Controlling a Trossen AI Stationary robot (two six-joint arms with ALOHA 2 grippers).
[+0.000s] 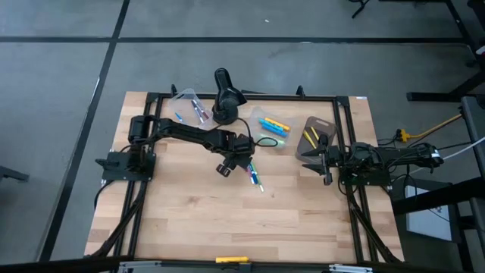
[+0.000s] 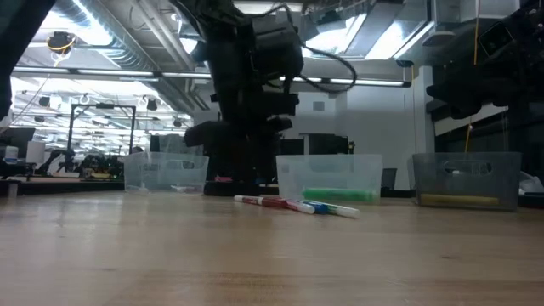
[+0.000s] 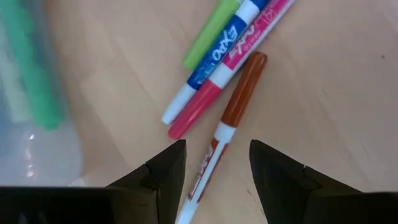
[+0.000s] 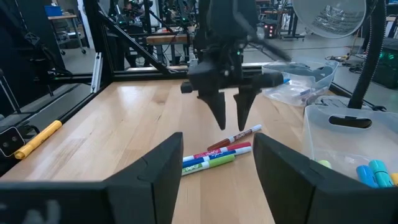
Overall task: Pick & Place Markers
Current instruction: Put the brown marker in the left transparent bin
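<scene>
while several markers already lie sorted in the three tubs along the far side of the table (image 1: 189, 220), the job looks only part done. the left tub (image 1: 191, 106) holds a few, the middle tub (image 1: 274, 129) holds yellow, orange, cyan and green ones, and the right tub (image 1: 318, 136) holds a couple of yellow ones. four loose markers (image 1: 254, 174) are left on the bare wood near the table's middle: a green, a blue, a pink and a brown-red one (image 3: 233, 106), lying close together and partly touching.

the left arm reaches from the table's left edge to the middle, and the left gripper (image 3: 217, 180) hangs point-down just above the brown-red marker, fingers apart with the pen's white barrel between them (not yet touched, as far as i can tell). that pen looks like the next pick.

the right gripper (image 4: 217, 168) waits at the right side beside the right tub, fingers apart and holding nothing, aimed at the pile.
</scene>
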